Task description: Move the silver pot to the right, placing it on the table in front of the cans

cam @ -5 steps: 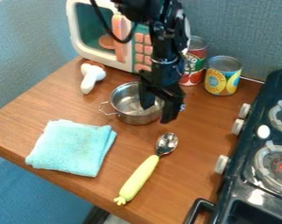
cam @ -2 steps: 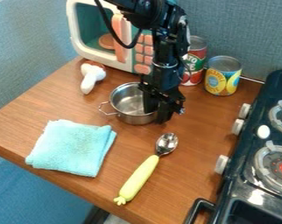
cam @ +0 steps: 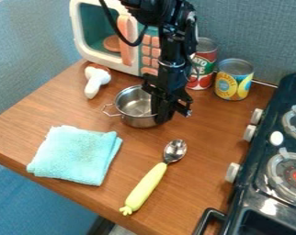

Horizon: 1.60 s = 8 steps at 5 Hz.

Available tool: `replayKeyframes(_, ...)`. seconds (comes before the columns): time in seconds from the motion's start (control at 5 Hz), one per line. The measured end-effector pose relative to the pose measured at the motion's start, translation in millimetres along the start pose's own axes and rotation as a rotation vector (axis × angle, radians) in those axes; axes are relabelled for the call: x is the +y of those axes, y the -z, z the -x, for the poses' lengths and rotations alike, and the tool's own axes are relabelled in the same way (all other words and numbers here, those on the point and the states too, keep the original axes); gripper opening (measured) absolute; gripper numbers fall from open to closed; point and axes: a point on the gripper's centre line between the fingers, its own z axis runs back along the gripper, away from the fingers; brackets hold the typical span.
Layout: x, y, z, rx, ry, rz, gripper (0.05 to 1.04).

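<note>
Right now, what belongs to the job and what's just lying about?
In use:
silver metal pot, gripped at its rim

Lying about:
folded turquoise cloth
metal spoon, yellow handle
white mushroom toy
red can
yellow can
white toy microwave
black toy stove

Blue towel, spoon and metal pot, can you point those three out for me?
Blue towel [cam: 76,155]: camera view, middle of its folded top.
Spoon [cam: 146,185]: camera view, its yellow-green handle.
Metal pot [cam: 137,121]: camera view, outer wall below the near rim.
</note>
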Motion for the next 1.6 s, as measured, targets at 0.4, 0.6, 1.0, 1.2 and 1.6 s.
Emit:
replayKeyframes(0.4,-6.2,-8.9,-14.1,-0.017,0.074,0.009,0.094)
replayKeyframes(0.6,-42.0,-13.5,-27.1,-0.055,0.19,-0.037,0.093)
replayKeyframes(1.0,-103.7,-30.8,-25.3,-0.124,0.365,-0.088,0.093)
replayKeyframes(1.2,-105.9,-29.4,-21.3,-0.113,0.355,-0.086,0.093)
replayKeyframes(1.6,-100.9,-30.3,-17.8,-0.085,0.323,-0.103,0.093)
